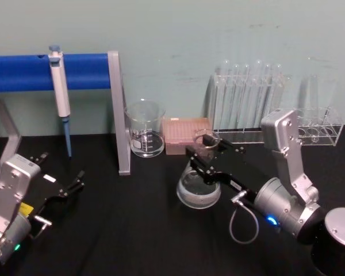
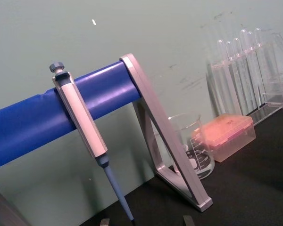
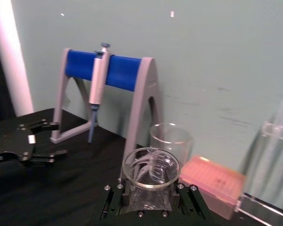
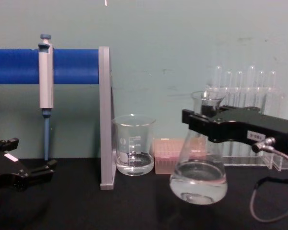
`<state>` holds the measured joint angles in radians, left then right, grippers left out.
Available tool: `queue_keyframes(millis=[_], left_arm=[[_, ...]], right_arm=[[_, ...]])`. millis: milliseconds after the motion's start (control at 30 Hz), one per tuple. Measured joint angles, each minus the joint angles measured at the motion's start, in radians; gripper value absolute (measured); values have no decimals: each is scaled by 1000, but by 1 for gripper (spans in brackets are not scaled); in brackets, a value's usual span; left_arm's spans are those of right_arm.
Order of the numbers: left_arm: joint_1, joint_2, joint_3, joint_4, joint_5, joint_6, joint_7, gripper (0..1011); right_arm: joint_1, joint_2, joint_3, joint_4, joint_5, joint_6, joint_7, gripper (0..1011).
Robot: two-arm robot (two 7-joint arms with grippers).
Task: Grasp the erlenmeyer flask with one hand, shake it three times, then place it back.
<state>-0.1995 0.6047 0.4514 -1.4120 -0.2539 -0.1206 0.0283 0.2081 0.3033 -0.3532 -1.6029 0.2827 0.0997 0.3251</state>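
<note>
Our right gripper (image 4: 192, 122) clamped on the erlenmeyer flask (image 4: 199, 177), right of the beaker (image 4: 133, 148), our left gripper (image 1: 63, 167) spread, well left of it

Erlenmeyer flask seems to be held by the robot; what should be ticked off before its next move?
1. Right gripper shut on the erlenmeyer flask's neck: ok.
2. Liquid sits low in the flask, far below the rim: ok.
3. Beaker and pink box stand apart from the flask: ok.
4. Gap to the test tubes behind: cannot tell.
5. Left gripper open, parked at the left, apart from the flask: ok.
</note>
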Motion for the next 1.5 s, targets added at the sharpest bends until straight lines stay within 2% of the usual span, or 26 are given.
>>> queue_keyframes(millis=[333, 833, 1100, 1500], left_arm=[[0, 0, 0, 0, 0, 0, 0, 1000], [0, 0, 0, 0, 0, 0, 0, 1001], [0, 0, 0, 0, 0, 0, 0, 1001], [0, 0, 0, 0, 0, 0, 0, 1001]], right_arm=[[5, -5, -40, -1, 26, 5, 41, 451], [2, -2, -76, -18, 51, 6, 55, 451], [-7, 5, -70, -25, 53, 2, 34, 451], [-29, 18, -19, -32, 38, -6, -19, 451]])
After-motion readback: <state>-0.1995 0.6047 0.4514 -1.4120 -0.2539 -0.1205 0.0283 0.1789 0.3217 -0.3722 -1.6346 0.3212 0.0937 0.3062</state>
